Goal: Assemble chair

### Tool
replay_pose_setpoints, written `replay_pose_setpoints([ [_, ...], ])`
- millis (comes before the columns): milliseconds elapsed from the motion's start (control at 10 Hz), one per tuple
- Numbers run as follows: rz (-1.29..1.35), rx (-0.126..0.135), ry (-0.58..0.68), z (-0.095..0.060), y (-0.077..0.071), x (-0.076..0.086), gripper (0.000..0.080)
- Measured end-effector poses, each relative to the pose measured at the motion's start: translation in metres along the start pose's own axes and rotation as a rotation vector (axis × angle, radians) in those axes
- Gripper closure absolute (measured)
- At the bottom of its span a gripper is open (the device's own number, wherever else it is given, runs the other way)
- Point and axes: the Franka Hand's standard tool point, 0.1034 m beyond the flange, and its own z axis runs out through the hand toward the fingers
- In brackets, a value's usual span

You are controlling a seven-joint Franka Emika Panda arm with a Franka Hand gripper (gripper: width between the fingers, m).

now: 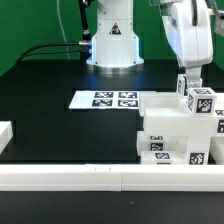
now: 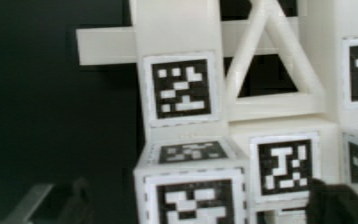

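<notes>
Both small, grainy pictures are being lit brightly from above, the white chair parts (image 1: 172, 135) being washed toward glare against the black table (image 1: 60, 125), while the wrist view is being softened by blur at close range.

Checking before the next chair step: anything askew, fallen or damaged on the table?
Nothing stands out as fallen or damaged. The chair parts sit stacked unevenly at the exterior view's right, against the border rail. The marker board lies flat. The gripper is over the upright piece; its jaws are open.
</notes>
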Motion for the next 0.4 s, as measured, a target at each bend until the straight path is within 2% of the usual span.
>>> replay_pose_setpoints([
  [300,-0.039,0.026,-0.019,-0.023,-0.007,-0.002,0.0151],
  [400,-0.039,0.023,-0.016,-0.02,-0.007,-0.001,0.0151],
])
